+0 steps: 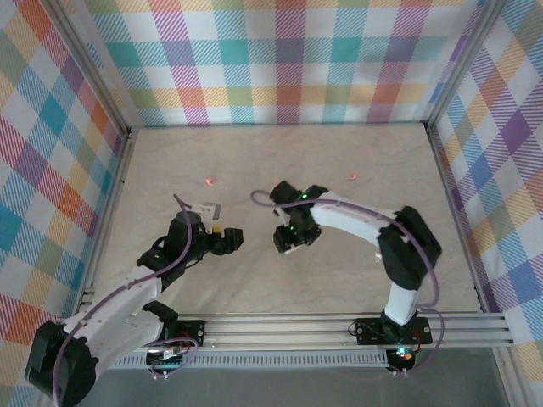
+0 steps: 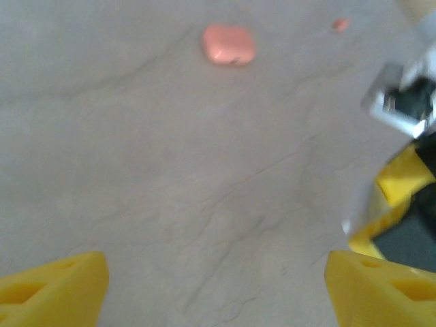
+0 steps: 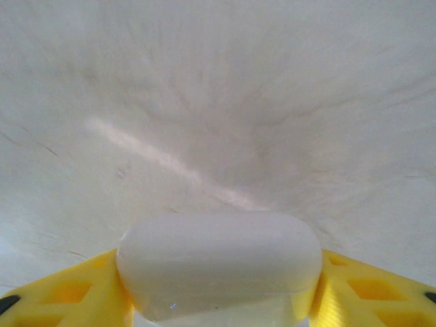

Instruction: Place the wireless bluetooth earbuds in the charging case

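My right gripper (image 3: 218, 300) is shut on a white rounded case (image 3: 218, 262), with a yellow finger at each of its ends, low over the table. In the top view this gripper (image 1: 288, 239) is mid-table. My left gripper (image 1: 227, 241) stands just left of it. Its fingers are open with bare table between them (image 2: 216, 293). One small salmon-pink earbud (image 1: 353, 175) lies at the back right and is a speck (image 2: 340, 24) in the left wrist view. A second pink piece (image 1: 209, 180) lies beyond the left gripper. It looks like a rounded pebble (image 2: 228, 44); I cannot tell whether it is an earbud or the charging case.
Checked walls (image 1: 280, 59) close the table on three sides. A metal rail (image 1: 339, 326) carrying both arm bases runs along the near edge. Purple cables loop off both arms. The two grippers are close together at mid-table.
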Available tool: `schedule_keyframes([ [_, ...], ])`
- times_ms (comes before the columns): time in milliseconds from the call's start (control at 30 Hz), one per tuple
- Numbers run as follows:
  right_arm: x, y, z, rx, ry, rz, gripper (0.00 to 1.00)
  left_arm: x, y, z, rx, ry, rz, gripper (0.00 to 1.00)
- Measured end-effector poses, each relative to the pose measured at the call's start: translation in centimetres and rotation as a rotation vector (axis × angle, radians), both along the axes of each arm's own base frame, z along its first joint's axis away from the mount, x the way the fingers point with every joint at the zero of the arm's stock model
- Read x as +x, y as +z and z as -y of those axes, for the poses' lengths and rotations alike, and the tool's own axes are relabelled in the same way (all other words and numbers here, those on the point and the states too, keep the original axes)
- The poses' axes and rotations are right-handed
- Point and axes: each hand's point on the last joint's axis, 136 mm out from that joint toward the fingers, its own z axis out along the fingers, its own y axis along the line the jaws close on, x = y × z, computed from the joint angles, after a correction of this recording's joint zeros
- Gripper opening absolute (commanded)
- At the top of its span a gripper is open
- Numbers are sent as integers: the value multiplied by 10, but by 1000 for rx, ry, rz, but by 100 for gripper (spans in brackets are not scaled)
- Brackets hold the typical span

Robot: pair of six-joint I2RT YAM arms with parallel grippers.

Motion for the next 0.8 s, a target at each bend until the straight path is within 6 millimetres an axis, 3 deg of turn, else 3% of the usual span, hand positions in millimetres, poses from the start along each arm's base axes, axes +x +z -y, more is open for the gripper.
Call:
schedule_keyframes([
  [200, 41, 104, 12, 354, -255, 173, 48, -7, 58, 36, -119, -233, 260, 84],
  [300, 45, 146, 13, 502, -320, 232, 48, -8, 78, 58, -151, -334, 347, 83],
  [400, 44, 174, 7, 616, -339, 254, 48, -8, 94, 88, -176, -426, 395, 83],
  [533, 44, 194, -1, 711, -352, 259, 49, 6, 113, 119, -235, -468, 450, 83],
  [800, 43, 205, -6, 791, -374, 249, 52, 36, 131, 150, -322, -446, 520, 81],
])
